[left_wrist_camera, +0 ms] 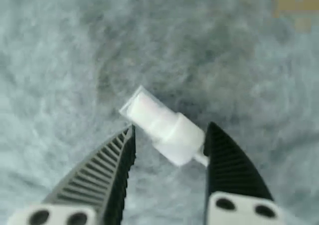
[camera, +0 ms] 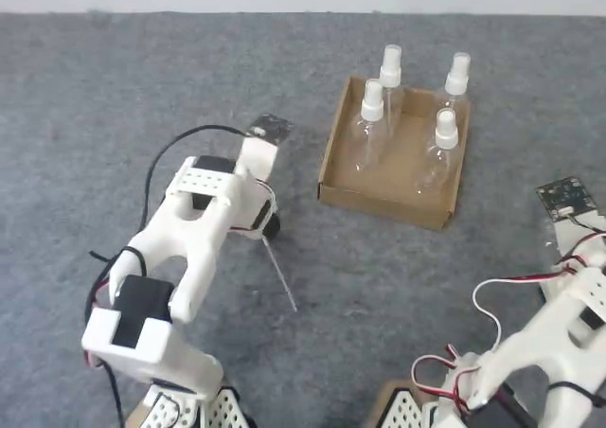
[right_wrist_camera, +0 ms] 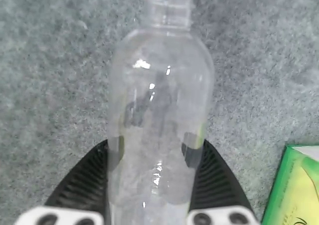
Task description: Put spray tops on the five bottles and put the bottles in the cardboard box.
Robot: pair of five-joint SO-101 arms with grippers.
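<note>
The spray top [left_wrist_camera: 164, 128] is between the part-open jaws of the left gripper [left_wrist_camera: 171, 130], which is left of the cardboard box [camera: 383, 204]. At the near right, a bottle [right_wrist_camera: 159, 110] with no top is squeezed by the right gripper [right_wrist_camera: 154, 145]. Four topped bottles [camera: 369, 130] are stood in the box.

High view overlooks the table [camera: 114, 97]; 2 wrist views face it closely.
</note>
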